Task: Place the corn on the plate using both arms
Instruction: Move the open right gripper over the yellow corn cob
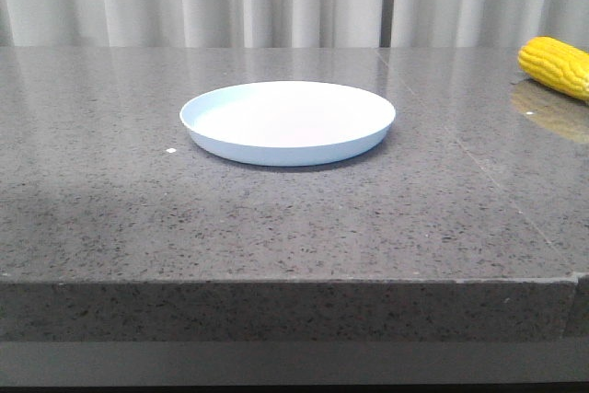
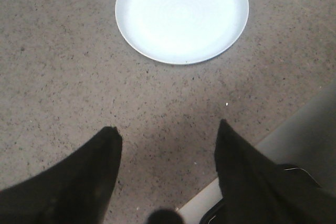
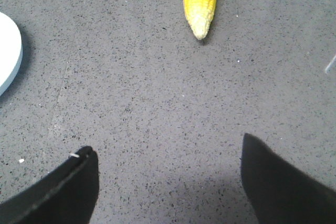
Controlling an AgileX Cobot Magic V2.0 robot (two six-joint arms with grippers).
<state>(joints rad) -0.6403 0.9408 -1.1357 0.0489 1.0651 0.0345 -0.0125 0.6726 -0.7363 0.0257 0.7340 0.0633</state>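
Two grippers hang above a speckled grey stone table (image 1: 276, 227), neither holding anything. Starting at the left, the left gripper (image 2: 168, 129) hovers near the table's front edge with its dark fingers (image 2: 84, 177) spread wide apart, released and empty, over bare stone. Ahead of it, near the middle of the table, sits the plate (image 1: 287, 122), round, shallow and pale blue-white, with nothing on it. Further right, the right gripper (image 3: 168, 153) is likewise released, its two fingers (image 3: 278, 182) set far apart above the bare surface, with the plate's rim just showing at one side of its wrist view. At the far right of the table, well apart from the plate and cut off by the edge of the front view, lies the corn (image 1: 557, 66). It rests flat on the stone, its long axis running diagonally away from the plate. In the right wrist view its paler tapered tip (image 3: 200, 27) points back toward the open gripper, and nothing touches the cob.
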